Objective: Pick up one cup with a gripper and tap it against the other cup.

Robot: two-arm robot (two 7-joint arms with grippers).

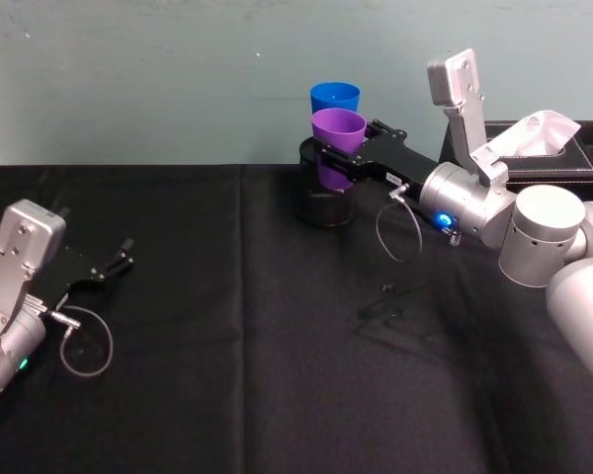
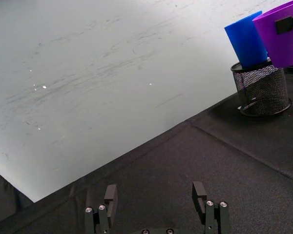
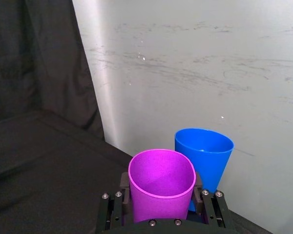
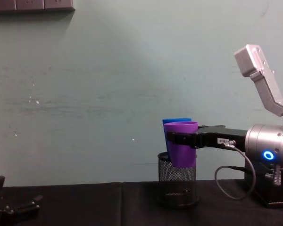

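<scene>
Purple cup [image 1: 334, 133]: plain purple.
Blue cup [image 1: 334, 97]: plain bright blue.
Pen holder [image 2: 261, 90]: black wire mesh.
Right end effector [image 4: 180, 138]: black, small white label.
Right arm [image 1: 474, 207]: silver-grey, blue light ring.
Tabletop [image 1: 227, 296]: black cloth.
Wall [image 1: 158, 79]: pale grey-green, scuffed.

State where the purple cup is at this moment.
In the head view, the purple cup is at centre-back, gripped by the right gripper above the black mesh pen holder. It is directly in front of the blue cup standing in that holder.
</scene>
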